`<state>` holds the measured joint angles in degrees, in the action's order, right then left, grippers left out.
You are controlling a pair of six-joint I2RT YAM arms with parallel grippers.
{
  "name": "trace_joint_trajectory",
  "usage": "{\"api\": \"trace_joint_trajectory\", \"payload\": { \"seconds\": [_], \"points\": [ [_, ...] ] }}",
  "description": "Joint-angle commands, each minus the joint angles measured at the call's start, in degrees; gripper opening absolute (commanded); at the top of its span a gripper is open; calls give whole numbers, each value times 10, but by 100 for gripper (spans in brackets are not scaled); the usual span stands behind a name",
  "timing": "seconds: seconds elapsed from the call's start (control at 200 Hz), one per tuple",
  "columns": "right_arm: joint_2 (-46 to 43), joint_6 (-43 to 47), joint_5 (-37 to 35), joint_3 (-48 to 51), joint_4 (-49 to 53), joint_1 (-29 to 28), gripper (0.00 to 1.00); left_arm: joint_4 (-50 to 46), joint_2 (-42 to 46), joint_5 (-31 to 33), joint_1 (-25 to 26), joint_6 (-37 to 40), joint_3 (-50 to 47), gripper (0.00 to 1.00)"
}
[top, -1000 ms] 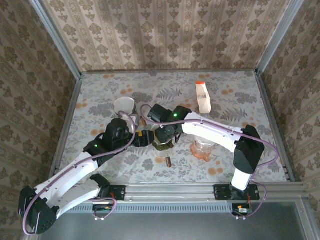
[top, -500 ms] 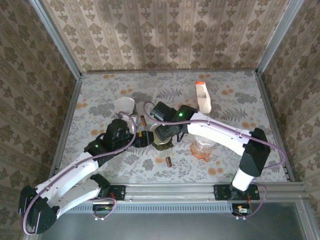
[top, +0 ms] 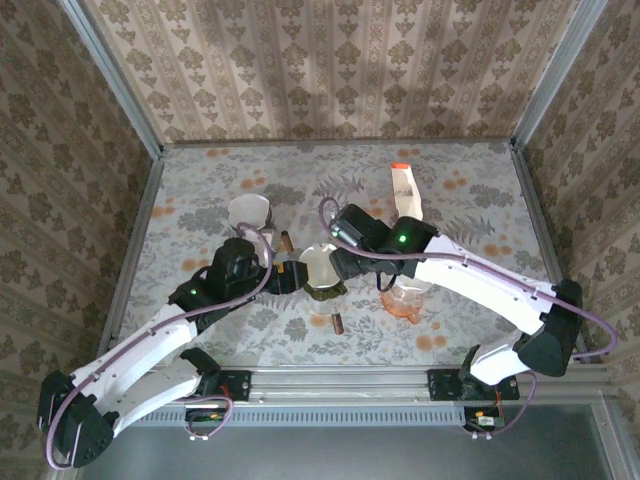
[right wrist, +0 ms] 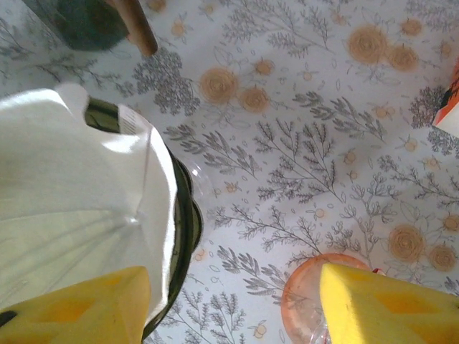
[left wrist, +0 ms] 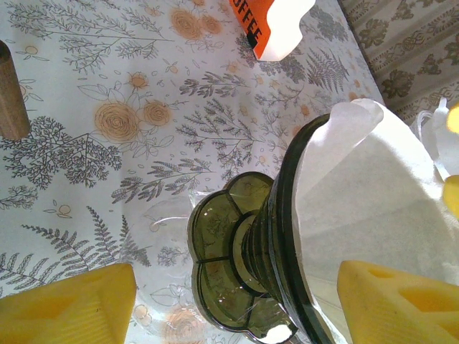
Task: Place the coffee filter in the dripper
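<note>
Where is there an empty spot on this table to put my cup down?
Bare cloth lies right of the coffee bag, up to the table's right rail, and along the far edge behind the white round object. The middle is crowded: the dripper with its filter, the pink glass jug and a small brown piece.
</note>
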<state>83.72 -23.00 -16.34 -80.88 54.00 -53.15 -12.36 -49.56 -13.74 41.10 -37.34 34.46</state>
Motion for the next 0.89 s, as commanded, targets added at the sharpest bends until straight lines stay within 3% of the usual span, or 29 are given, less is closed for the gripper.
{"api": "trace_joint_trajectory", "payload": {
  "seconds": [0.0,0.285,0.52,0.89],
  "points": [
    [-2,-15,-14,11,2,-2,64,9,-2,-5,-6,-6,-8,76],
    [-2,-18,-24,7,2,-1,60,7,-1,-4,-7,-6,-9,76],
    [-14,-7,-14,4,-25,-1,70,10,-3,-5,-7,-8,-8,77],
    [-12,-7,-9,8,-33,-2,72,14,-5,-4,-8,-10,-10,80]
  ]
}}
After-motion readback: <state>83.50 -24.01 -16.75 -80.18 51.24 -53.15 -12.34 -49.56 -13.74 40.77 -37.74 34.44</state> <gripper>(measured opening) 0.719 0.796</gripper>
